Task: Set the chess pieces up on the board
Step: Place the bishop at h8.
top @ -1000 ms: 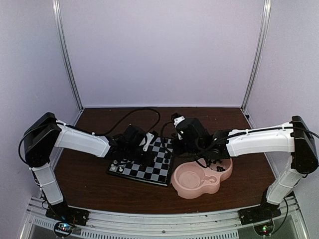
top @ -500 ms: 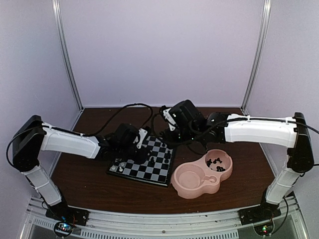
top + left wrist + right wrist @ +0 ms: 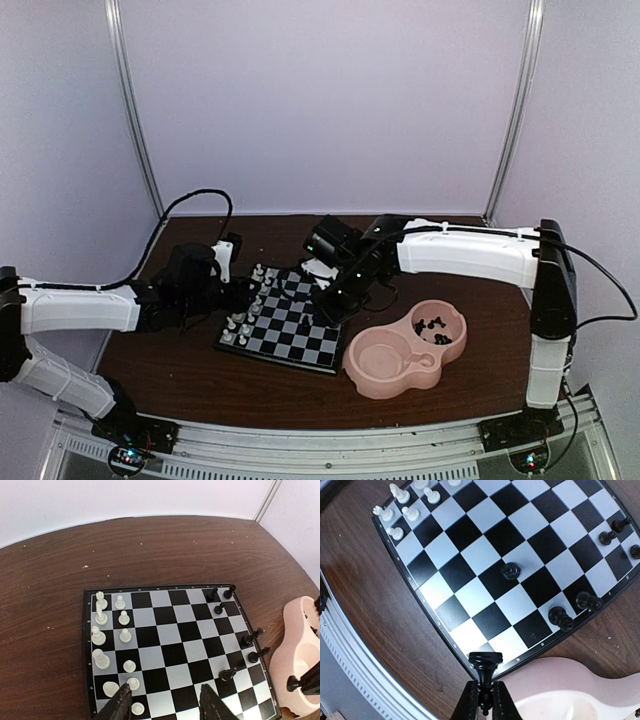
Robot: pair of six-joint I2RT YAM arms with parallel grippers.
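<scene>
The board (image 3: 290, 330) lies mid-table. Several white chess pieces (image 3: 100, 635) stand in two columns on its left side, and they also show in the top view (image 3: 245, 305). A few black pieces (image 3: 248, 640) stand along its right side. My left gripper (image 3: 167, 705) is open and empty, just off the board's near-left edge (image 3: 218, 290). My right gripper (image 3: 485, 692) is shut on a black chess piece (image 3: 486, 662) and holds it above the board's corner nearest the dish (image 3: 335, 300). One black piece (image 3: 510, 571) stands alone mid-board.
A pink double-bowl dish (image 3: 380, 380) sits right of the board, touching its corner. Its small bowl holds several black pieces (image 3: 432, 325). The dish rim also shows in both wrist views (image 3: 295, 630) (image 3: 580, 680). Cables trail behind both arms.
My left arm has pulled back left, off the board. My right arm has swung from the dish side to the board's right part, carrying a black piece.
</scene>
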